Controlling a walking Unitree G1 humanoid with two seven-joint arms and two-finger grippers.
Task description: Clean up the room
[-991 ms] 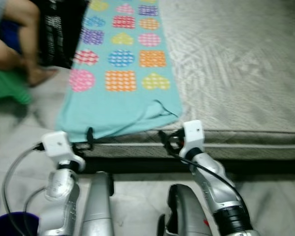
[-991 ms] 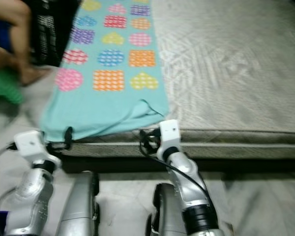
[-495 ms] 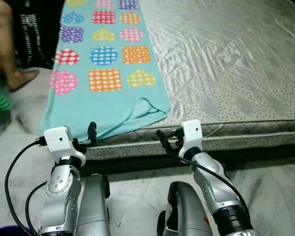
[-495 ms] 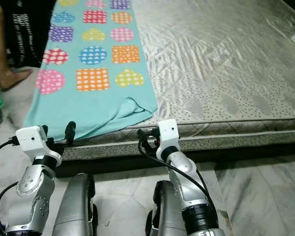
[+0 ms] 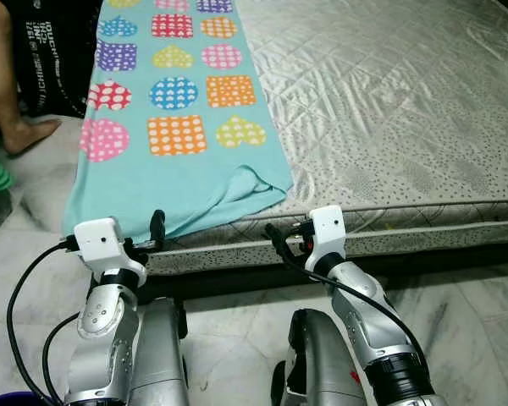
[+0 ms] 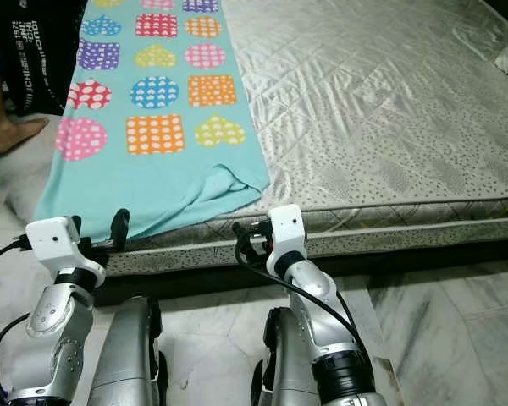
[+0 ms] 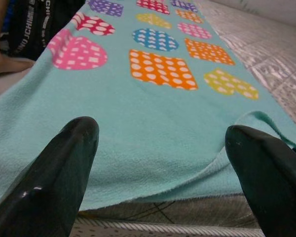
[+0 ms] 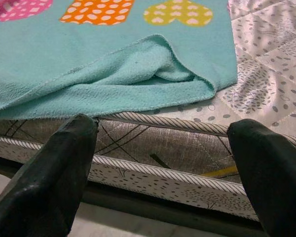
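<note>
Both claws stand released and empty, the left gripper point(image 5: 155, 230) and right gripper point(image 5: 281, 239) held level at the mattress point(image 5: 406, 127) edge, apparently to seize the near hem of the turquoise blanket point(image 5: 182, 127) lying there.

person's foot point(image 5: 27, 134) on marble floor point(image 5: 483, 321) | black bag point(image 5: 55, 59)

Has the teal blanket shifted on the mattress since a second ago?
No. The teal blanket lies the same against the mattress edge; the camera moved instead.
</note>
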